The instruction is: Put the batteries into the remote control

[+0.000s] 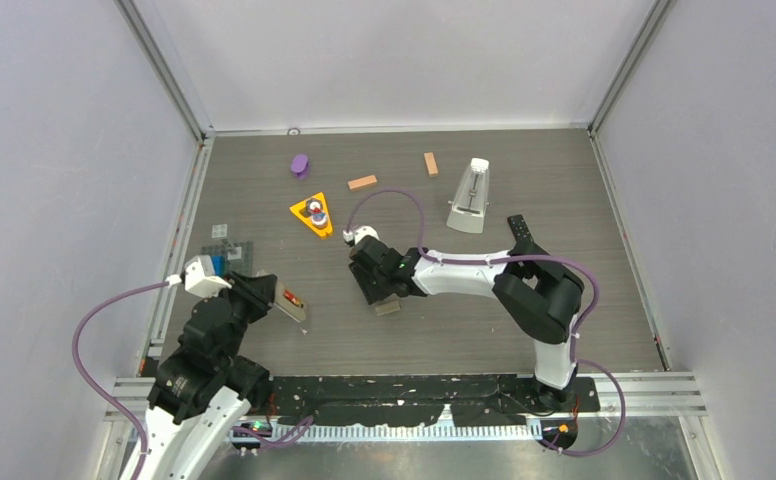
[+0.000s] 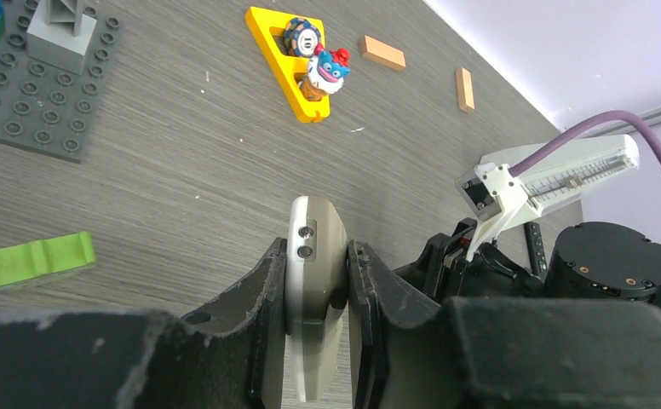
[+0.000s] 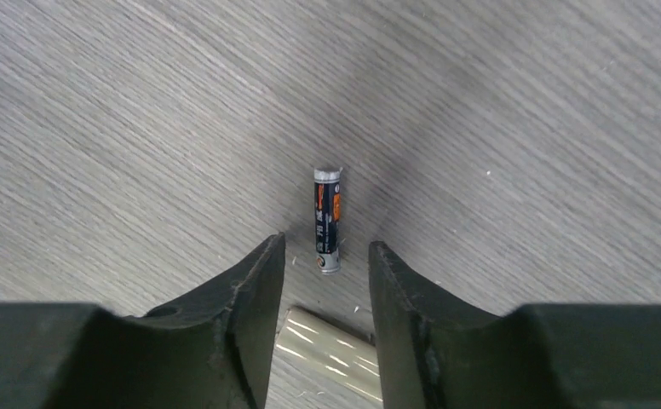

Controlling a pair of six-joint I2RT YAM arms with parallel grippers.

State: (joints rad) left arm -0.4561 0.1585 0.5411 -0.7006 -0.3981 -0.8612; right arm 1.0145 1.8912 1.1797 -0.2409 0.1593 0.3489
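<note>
My left gripper is shut on a beige remote control, held edge-on above the table. In the top view the remote sticks out of the left gripper, with a small red-orange piece on its upper face. My right gripper is open and points down at the table. A dark battery with orange print lies on the table just ahead of its fingertips, in line with the gap. A beige cover piece lies under the gap and also shows in the top view.
A yellow triangular tray with small figures, a purple object, two orange-brown blocks, a metronome and a black remote lie farther back. A grey studded plate and a green piece lie at left.
</note>
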